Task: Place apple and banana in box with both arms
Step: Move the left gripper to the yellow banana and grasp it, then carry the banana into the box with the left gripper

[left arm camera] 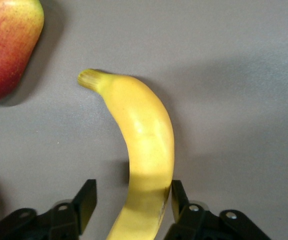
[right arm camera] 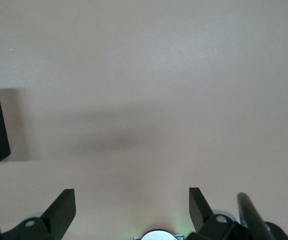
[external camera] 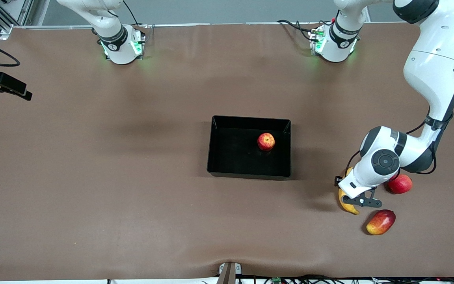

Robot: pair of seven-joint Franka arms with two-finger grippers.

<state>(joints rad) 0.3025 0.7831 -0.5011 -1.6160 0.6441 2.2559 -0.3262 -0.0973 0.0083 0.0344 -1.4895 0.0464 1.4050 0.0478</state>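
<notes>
Nearest the camera, a mango (external camera: 380, 222) lies beside the banana (external camera: 347, 205) on the worktop (external camera: 93, 177). Left tool (external camera: 359, 200) straddles it, fingers apart; close squarely, avoid the mango. Apple (external camera: 266, 141) sits in the box (external camera: 219, 157). Right tool (right arm camera: 132, 212) waits, spread.

Legible text, labels, brands, numbers, signs: none. The dark bands on the arm bases (external camera: 113, 39) carry light markings, but these are too small to read from here.
</notes>
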